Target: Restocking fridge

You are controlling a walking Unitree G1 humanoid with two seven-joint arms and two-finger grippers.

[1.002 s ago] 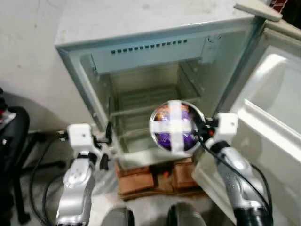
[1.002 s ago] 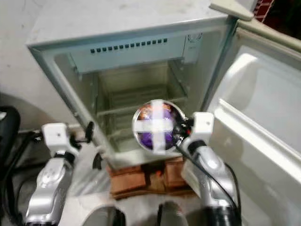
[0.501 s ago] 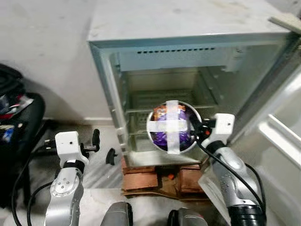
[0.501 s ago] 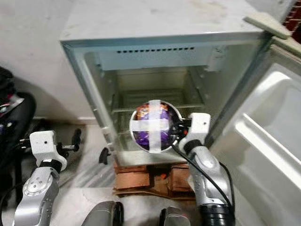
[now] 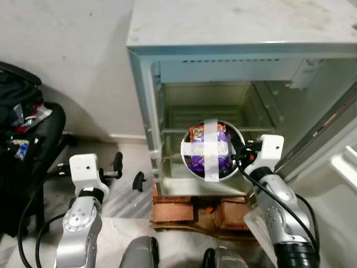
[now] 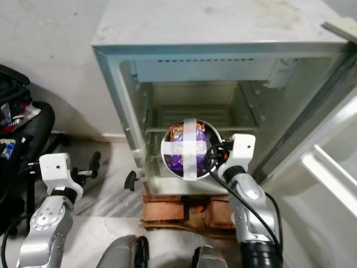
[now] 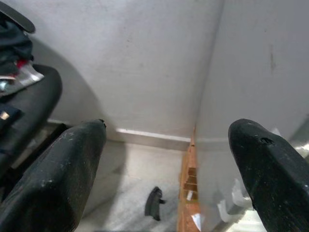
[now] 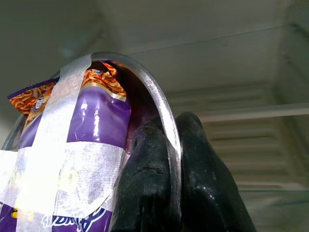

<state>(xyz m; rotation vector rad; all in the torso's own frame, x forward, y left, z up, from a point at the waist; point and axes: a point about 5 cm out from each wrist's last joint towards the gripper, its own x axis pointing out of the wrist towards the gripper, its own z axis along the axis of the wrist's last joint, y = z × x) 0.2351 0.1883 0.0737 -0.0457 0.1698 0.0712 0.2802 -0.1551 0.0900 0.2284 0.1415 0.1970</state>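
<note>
A small white fridge (image 5: 234, 28) stands open, its wire shelves (image 5: 223, 120) bare. Before the opening hangs a round metal bowl (image 5: 210, 149) holding a purple and orange snack packet under a cross of white tape. My right gripper (image 5: 239, 153) is shut on the bowl's right rim; in the right wrist view its fingers (image 8: 149, 183) pinch the metal edge (image 8: 164, 121) from both sides. Low beside the fridge's left side, my left gripper (image 5: 128, 172) is open with nothing between its fingers (image 7: 58, 174).
Orange bricks (image 5: 192, 212) raise the fridge off the floor. Its open door (image 6: 329, 167) swings out to the right. A black chair with clutter (image 5: 25, 128) and cables stands at the left, against the pale wall (image 5: 67, 50). A small black piece (image 7: 153, 203) lies on the floor.
The whole picture has shifted, so the camera has moved; the fridge now sits further right in view. The bowl stays in my right gripper before the opening.
</note>
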